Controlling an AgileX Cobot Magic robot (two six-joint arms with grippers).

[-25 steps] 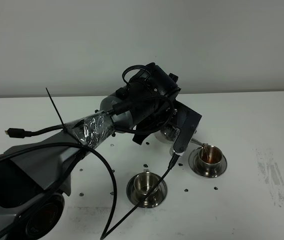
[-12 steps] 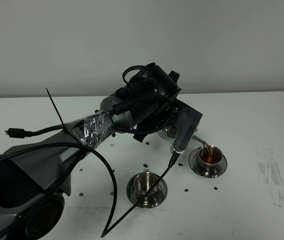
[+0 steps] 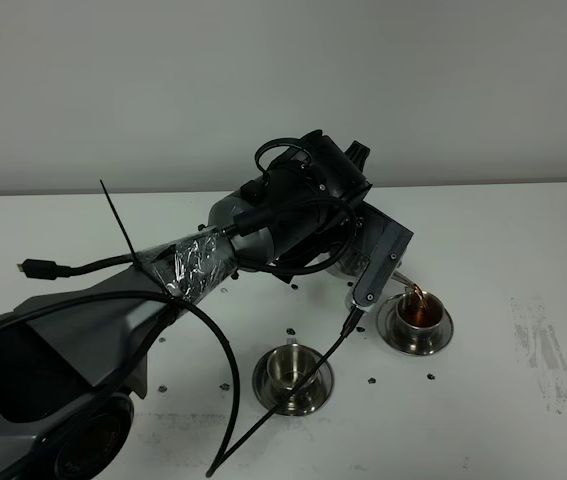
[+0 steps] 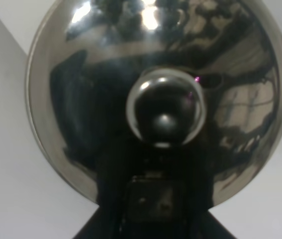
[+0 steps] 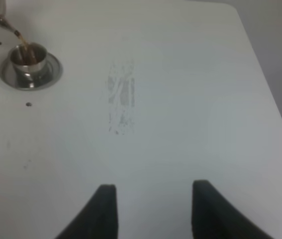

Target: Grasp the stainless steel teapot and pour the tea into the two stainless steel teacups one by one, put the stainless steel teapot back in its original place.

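Note:
My left gripper (image 3: 351,252) is shut on the handle of the stainless steel teapot (image 3: 341,264), mostly hidden behind the wrist. The pot is tilted, its spout (image 3: 404,285) over the right teacup (image 3: 418,314). A thin stream of reddish-brown tea (image 3: 415,297) runs into that cup. The other teacup (image 3: 291,368) stands on its saucer nearer the front, with no tea visible inside. The left wrist view is filled by the teapot lid and its knob (image 4: 163,107). My right gripper (image 5: 153,191) hovers apart over bare table, holding nothing. The original place is hidden.
A black cable (image 3: 303,385) hangs from the left wrist across the front cup. Small dark dots (image 3: 371,380) mark the white table around the cups. A scuffed patch (image 3: 541,350) lies at the right.
The left arm has shifted slightly right and tipped the teapot further. The stream of tea has continued and the right cup has filled with more tea.

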